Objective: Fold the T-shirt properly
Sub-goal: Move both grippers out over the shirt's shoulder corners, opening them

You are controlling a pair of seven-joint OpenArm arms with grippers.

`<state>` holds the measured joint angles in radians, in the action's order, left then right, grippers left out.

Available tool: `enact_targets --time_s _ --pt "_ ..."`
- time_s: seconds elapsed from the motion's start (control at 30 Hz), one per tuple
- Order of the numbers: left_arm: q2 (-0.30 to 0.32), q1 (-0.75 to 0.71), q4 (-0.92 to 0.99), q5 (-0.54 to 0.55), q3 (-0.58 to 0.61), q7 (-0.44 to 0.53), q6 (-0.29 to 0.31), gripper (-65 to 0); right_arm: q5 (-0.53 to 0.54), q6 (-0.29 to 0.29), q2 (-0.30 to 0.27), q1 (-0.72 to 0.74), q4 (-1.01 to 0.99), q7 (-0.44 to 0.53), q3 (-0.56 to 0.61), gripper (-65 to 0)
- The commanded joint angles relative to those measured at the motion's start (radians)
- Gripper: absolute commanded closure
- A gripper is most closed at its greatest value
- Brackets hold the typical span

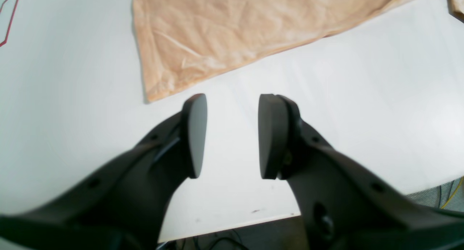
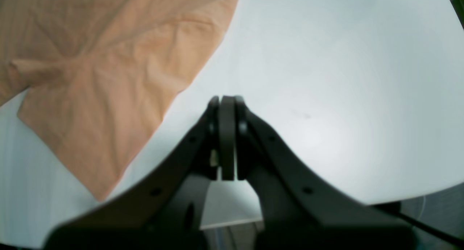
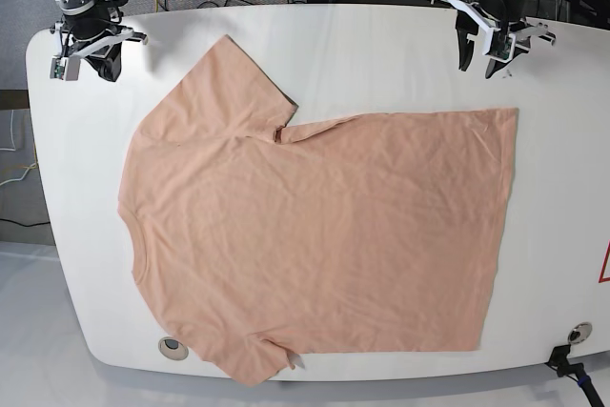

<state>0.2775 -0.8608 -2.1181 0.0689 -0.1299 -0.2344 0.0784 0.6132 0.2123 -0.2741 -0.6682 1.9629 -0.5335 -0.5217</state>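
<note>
The T-shirt (image 3: 315, 235) lies flat lengthwise on the bench (image 3: 381, 45); its hem corner sits just ahead of the empty, parted left claw (image 1: 232, 136), while the right claw (image 2: 227, 137) is closed on nothing beside the sleeve.

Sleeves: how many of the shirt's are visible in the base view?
2. One sleeve lies spread flat at the far edge of the T-shirt, nearest the right gripper; the other sleeve is at the near table edge, possibly partly tucked.

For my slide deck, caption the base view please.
Peach T-shirt spread flat on white table, both grippers hovering off the cloth.
</note>
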Motion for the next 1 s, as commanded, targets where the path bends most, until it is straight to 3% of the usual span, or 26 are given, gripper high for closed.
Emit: enact_targets --time_s 0.0,0.17,0.37,0.63,0.97 --pt "0.004 0.0 -0.006 0.002 -0.004 0.035 -0.007 -21.9 -0.036 0.035 -0.009 0.001 0.02 0.027 -0.013 -0.1" --pt "-0.002 0.005 -0.003 -0.002 -0.004 0.043 -0.012 -21.7 -0.091 0.052 -0.001 0.028 0.019 0.019 -0.017 -3.7" --pt "-0.004 0.02 0.009 0.001 -0.004 0.047 -0.011 -21.4 -0.084 0.102 -0.001 0.092 0.007 -0.045 0.01 -7.9" --pt "-0.002 0.02 0.016 0.003 -0.005 0.041 -0.009 -20.8 -0.036 0.091 0.006 0.139 0.008 -0.096 0.018 -23.2" --pt "-0.007 0.019 0.027 -0.005 -0.006 0.039 -0.013 -21.9 0.038 0.1 -0.016 0.162 -0.027 -0.128 0.017 -24.7"
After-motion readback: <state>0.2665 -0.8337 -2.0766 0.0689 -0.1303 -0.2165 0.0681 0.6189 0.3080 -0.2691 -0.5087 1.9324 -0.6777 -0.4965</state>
